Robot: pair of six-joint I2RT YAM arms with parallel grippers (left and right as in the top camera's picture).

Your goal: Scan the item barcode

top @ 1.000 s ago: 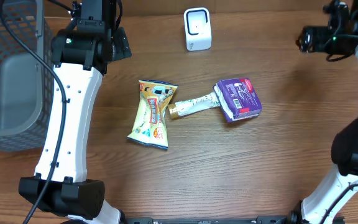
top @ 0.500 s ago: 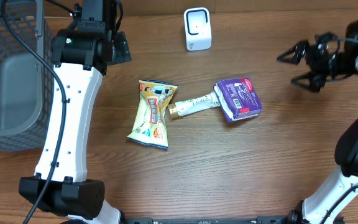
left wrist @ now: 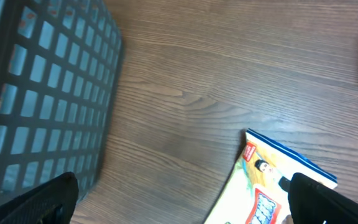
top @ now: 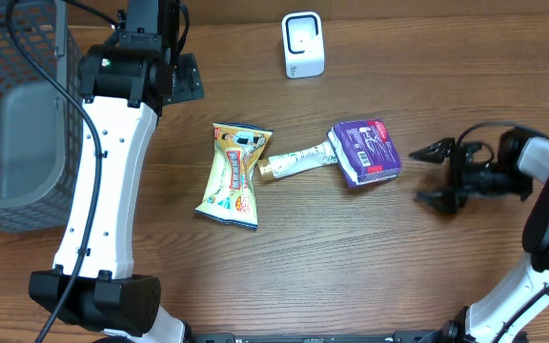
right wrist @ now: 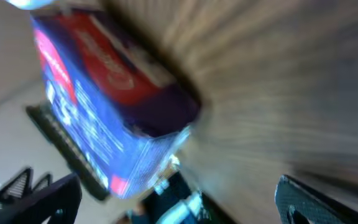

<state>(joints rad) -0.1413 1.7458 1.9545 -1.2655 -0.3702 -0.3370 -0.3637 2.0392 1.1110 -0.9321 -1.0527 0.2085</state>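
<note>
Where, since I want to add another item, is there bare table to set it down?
Bare table runs along the front, below the snack packet and purple box. The back, right of the scanner, is free too. The middle is crowded: packet, tube and box lie close together, with the open right gripper beside the box.

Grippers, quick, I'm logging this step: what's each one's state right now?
Left gripper: open, holding nothing.
Right gripper: open, holding nothing.
</note>
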